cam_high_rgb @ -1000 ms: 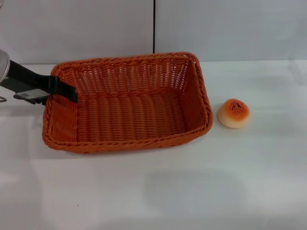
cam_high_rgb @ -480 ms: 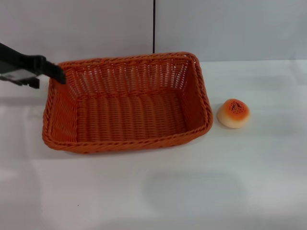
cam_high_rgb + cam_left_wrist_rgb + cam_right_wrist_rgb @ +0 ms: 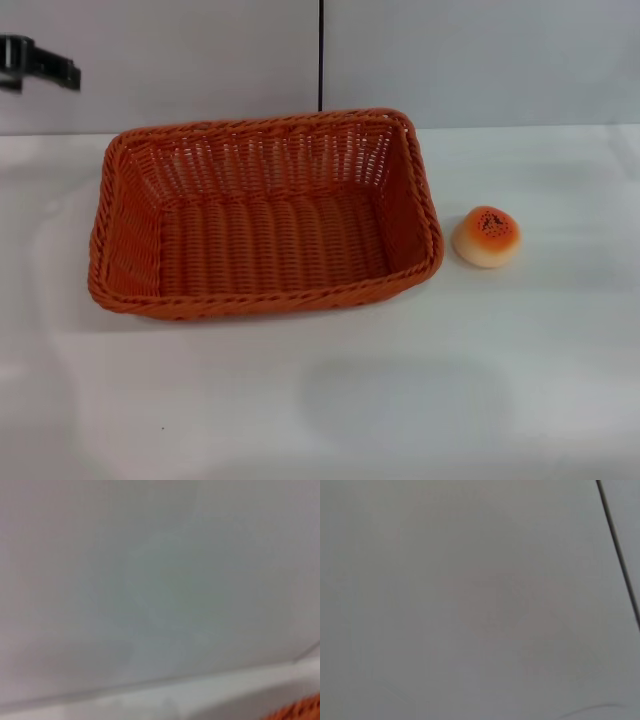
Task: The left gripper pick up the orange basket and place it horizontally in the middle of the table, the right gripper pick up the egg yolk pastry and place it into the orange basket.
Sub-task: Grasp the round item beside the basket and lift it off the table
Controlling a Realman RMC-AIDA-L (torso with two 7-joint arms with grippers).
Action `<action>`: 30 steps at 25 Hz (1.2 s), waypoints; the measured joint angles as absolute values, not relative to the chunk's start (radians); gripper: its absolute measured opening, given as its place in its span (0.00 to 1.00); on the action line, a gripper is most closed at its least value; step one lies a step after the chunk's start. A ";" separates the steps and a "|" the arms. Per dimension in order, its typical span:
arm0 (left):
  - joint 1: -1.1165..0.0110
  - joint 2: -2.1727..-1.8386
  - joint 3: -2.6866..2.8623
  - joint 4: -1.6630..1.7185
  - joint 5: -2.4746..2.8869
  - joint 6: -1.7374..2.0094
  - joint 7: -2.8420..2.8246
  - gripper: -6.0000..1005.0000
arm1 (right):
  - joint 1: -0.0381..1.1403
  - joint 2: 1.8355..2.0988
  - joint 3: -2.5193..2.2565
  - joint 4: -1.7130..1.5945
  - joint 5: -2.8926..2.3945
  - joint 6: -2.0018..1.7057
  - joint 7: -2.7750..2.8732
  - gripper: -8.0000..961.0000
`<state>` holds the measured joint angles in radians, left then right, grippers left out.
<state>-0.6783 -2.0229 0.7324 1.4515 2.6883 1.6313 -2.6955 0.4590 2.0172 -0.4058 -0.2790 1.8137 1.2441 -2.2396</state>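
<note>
Left gripper (image 3: 40, 62), finger state unreadable, hangs up-left, clear of the orange basket (image 3: 265, 215), whose long axis lies crosswise; egg yolk pastry (image 3: 487, 236) waits right.

I see the orange basket (image 3: 265, 215) as woven wicker-like strands, ribbed and rough, with a braided rim. The egg yolk pastry (image 3: 487, 237) looks smooth and matt, its top speckled. The table (image 3: 400, 400) reads smooth, faintly glossy white.

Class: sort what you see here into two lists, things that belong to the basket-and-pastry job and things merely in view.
Belong to the job:
basket
pastry
table
left pincer, raised at the far left, clear of the basket

Merely in view:
wall
dark seam in the wall
</note>
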 joint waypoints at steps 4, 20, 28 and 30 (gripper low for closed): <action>-0.626 -2.044 0.708 1.481 2.591 1.560 -2.587 0.73 | 0.442 2.034 -0.407 -0.378 1.718 1.244 -2.124 0.66; -0.209 -2.062 0.671 1.244 1.643 1.271 -1.690 0.73 | 0.401 2.064 -0.412 -0.628 1.385 1.356 -1.783 0.66; -0.092 -2.063 0.638 0.991 1.270 1.319 -1.211 0.73 | 0.402 2.064 -0.419 -0.806 1.275 1.489 -1.497 0.66; -0.089 -2.063 0.631 0.946 1.233 1.340 -1.155 0.73 | 0.405 2.064 -0.419 -0.828 1.248 1.497 -1.455 0.66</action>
